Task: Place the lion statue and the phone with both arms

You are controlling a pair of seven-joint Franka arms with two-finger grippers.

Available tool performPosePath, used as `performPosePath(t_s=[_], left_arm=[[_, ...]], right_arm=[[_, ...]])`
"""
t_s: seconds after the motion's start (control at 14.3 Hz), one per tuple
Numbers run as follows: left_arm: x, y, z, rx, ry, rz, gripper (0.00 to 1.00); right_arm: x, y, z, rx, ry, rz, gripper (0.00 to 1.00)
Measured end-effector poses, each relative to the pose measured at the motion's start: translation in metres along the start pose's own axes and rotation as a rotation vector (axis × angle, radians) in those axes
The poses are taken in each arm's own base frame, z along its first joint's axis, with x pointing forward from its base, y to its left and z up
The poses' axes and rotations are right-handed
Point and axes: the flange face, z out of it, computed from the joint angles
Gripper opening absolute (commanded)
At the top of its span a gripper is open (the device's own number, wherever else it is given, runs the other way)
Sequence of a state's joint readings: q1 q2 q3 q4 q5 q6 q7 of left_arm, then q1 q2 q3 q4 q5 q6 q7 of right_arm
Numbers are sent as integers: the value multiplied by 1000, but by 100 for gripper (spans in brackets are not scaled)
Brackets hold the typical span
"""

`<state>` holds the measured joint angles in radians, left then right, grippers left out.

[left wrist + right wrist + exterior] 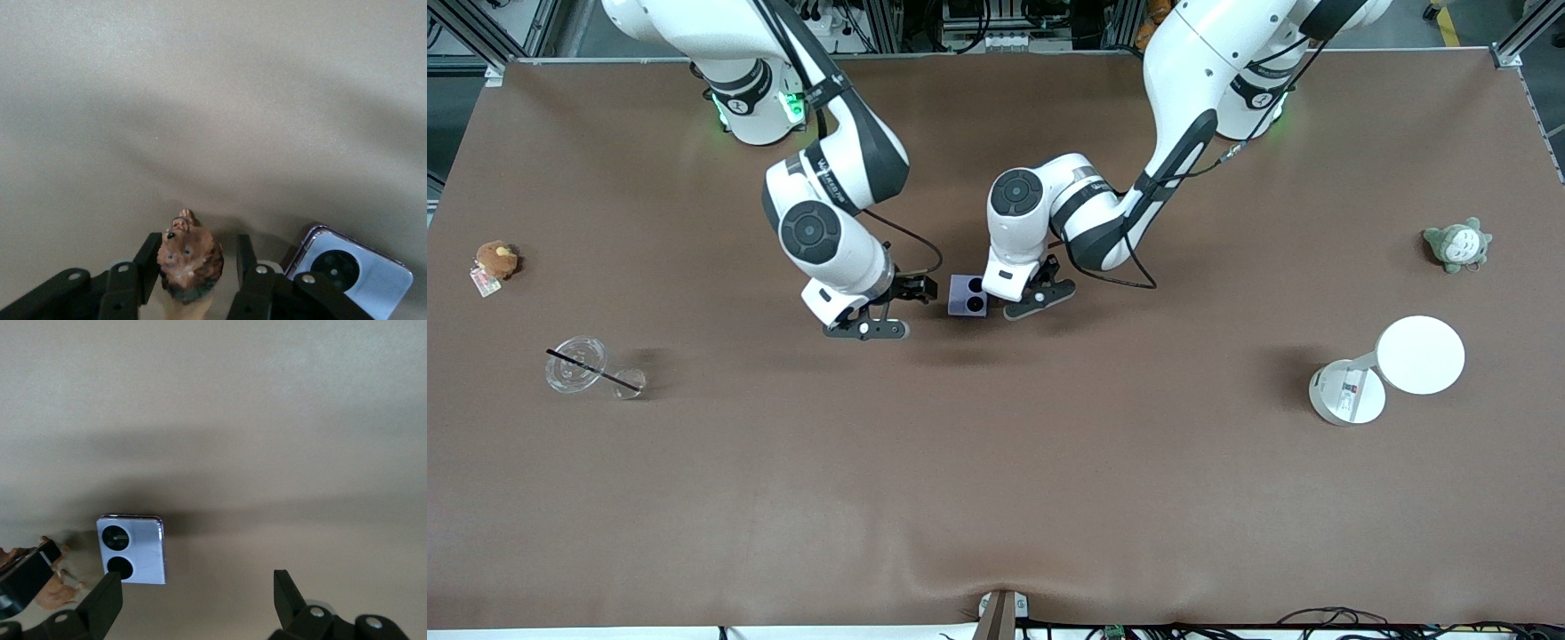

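Lion statue (189, 257): mid-table, between left gripper (193, 277) fingers, contact unclear. Phone (967, 296): flat on table (996, 480) just beside it. Right gripper (197, 600): spread wide, empty, beside phone.

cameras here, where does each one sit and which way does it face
Front view: high across the table, facing both arm bases; shows both arms, the phone between the left gripper and right gripper.
Left wrist view: on the left arm's wrist, looking down at the table; its fingers flank the lion statue.
Right wrist view: on the right arm's wrist, looking down at the table; its open fingers show, and the left gripper's fingertip at the picture's edge.
Shared: the phone shows in all three; the lion statue in both wrist views.
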<state>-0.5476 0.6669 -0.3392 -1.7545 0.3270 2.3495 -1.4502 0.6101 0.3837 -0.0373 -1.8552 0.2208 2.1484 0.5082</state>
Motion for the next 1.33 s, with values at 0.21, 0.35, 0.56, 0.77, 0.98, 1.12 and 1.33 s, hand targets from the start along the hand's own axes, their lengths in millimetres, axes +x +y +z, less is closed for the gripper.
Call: performPosePath(t_s=[0.21,0.35,0.56,0.77,0.98,1.12,1.33], left_arm=[[4,-1,0,0,2,-6,18],[10,-2,0,-1,5,-15,9],[28,-5,-5,-9,12,-33,0],[63,-16,-20,-28,31,-23,0],[100,-34,-46,-35,57,22,0],[120,-49,-58,-15,63,67,0],[149,-73,-72,2,57,125,0]], right_arm=[[-10,-14,6,-4,0,6,100],[-13,-18,8,-5,1,10,100],[-15,-21,11,-6,3,18,100],[-22,-34,16,1,19,28,100],[-29,-47,28,3,31,27,100],[-37,-60,42,6,45,25,100],[-59,-89,80,3,63,6,100]])
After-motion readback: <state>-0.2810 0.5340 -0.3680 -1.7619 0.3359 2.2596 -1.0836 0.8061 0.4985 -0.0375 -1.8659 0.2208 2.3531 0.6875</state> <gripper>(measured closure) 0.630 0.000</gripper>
